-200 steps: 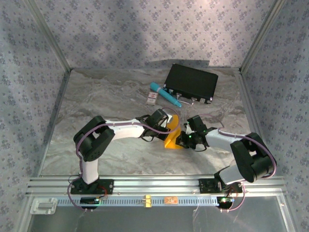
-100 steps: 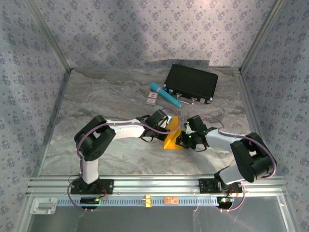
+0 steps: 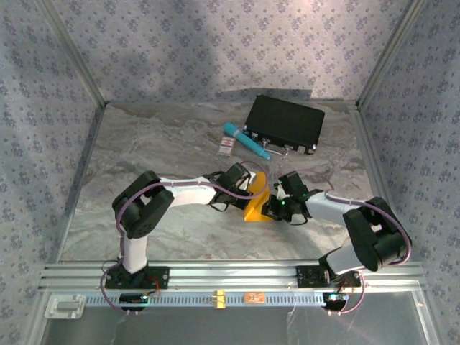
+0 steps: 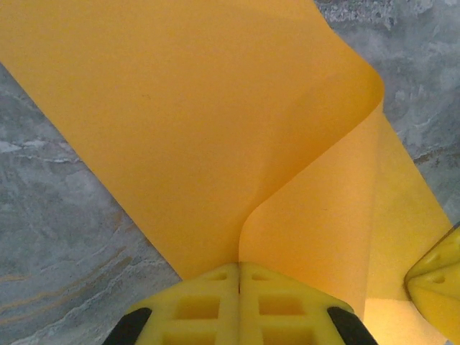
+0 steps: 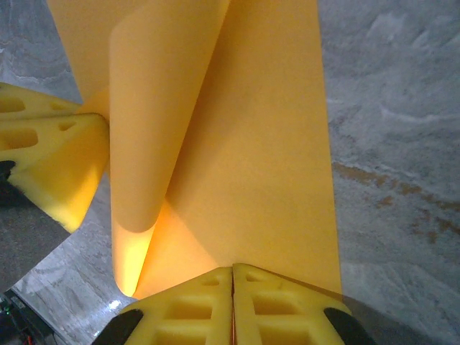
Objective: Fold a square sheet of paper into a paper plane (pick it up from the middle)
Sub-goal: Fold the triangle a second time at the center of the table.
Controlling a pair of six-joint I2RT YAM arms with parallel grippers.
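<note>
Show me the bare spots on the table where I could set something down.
Far-left grey marbled tabletop, between the left wall and the small white-and-red card, is bare; so is the near strip along the aluminium rail. Crowded: centre, around the folded orange-yellow paper sheet, and the black rectangular case with teal cylindrical pen.

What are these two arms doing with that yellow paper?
Two robot arms are working on the square sheet of paper in the middle of the table. The left gripper and the right gripper are each pinched shut on it, bending it over into a soft curl. It has no plane shape yet.
</note>
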